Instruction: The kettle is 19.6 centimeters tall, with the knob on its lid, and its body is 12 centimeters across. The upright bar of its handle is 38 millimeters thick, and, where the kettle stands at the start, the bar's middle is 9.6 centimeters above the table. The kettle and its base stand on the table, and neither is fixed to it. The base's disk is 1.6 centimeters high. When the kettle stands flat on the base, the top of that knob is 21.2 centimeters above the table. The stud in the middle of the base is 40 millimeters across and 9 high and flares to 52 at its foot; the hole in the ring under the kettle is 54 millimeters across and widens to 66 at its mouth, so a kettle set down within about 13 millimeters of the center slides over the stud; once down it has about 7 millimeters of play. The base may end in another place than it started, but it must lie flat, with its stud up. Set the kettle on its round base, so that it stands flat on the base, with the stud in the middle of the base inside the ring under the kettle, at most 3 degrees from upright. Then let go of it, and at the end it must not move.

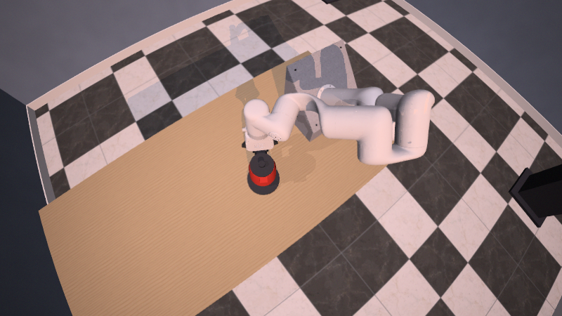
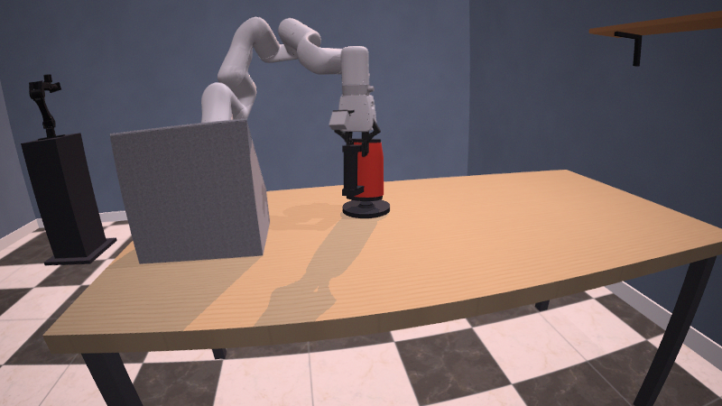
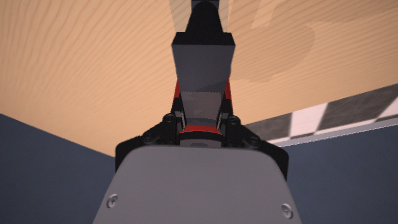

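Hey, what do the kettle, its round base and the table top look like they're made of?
Kettle: smooth red body, perhaps painted metal or plastic, with a matte black handle that looks like plastic; the gripper is shut on that handle.
Base: dark matte disk, likely plastic; no sheen shows.
Table top: light wood or wood-look laminate, judging by fine parallel grain lines.

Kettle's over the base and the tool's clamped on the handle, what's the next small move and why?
Probably lower it a little more: the kettle stands upright, centred over the base, but its underside looks slightly raised. The tool grips the handle; release afterwards.
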